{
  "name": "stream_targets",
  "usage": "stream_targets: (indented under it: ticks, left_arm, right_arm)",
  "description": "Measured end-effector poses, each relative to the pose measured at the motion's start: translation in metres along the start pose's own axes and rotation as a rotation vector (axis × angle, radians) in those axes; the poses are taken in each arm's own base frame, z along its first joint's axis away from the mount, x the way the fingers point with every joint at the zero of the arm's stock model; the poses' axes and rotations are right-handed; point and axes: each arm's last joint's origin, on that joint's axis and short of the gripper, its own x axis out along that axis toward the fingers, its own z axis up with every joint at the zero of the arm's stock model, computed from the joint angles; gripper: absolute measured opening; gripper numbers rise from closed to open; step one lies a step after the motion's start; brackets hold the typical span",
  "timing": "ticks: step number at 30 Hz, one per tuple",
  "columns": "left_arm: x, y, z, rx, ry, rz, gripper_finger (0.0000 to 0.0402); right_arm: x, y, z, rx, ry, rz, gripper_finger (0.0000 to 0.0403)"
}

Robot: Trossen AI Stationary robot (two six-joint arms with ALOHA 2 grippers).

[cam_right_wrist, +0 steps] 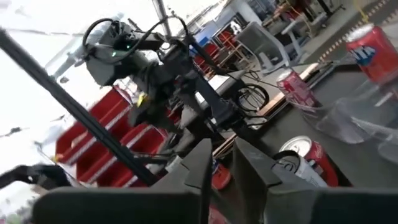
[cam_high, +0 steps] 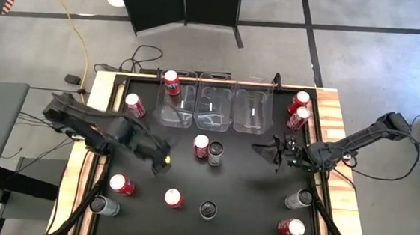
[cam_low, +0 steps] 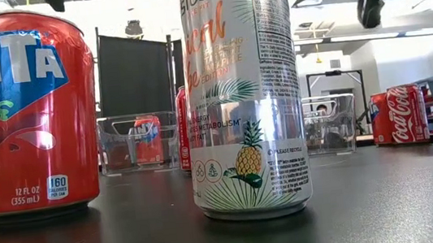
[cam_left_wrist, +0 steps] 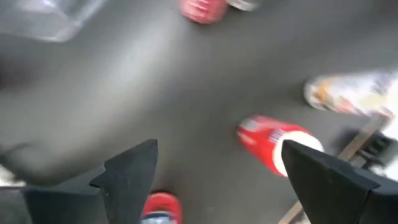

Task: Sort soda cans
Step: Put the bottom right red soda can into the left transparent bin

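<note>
I am hovering the left gripper, released and empty, above the near-left red cans, ready to drop on one. Farther right, my right gripper is waiting nearly clenched, grasping nothing, short of the far bins where one red can is already standing.

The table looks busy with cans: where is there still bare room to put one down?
Bare black table lies between the middle pair of cans and the silver can near the right edge. It is crowded at the front left, around the red cans and the left gripper.
</note>
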Motion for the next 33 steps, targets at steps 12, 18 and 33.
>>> stream_targets:
  ticks: [12, 18, 33]
  left_arm:
    - [0.036, -0.068, -0.055, 0.367, 0.038, -0.093, 0.0335]
    - [0.038, -0.087, -0.060, 0.559, -0.082, -0.196, 0.0335]
    - [0.092, -0.099, -0.067, 0.711, -0.046, 0.037, 0.0396]
  right_arm:
    - [0.000, -0.002, -0.003, -0.041, 0.023, -0.017, 0.0253]
    - [0.000, -0.004, -0.005, -0.060, 0.048, -0.036, 0.0328]
    - [-0.007, 0.004, -0.013, 0.052, 0.106, 0.006, 0.0377]
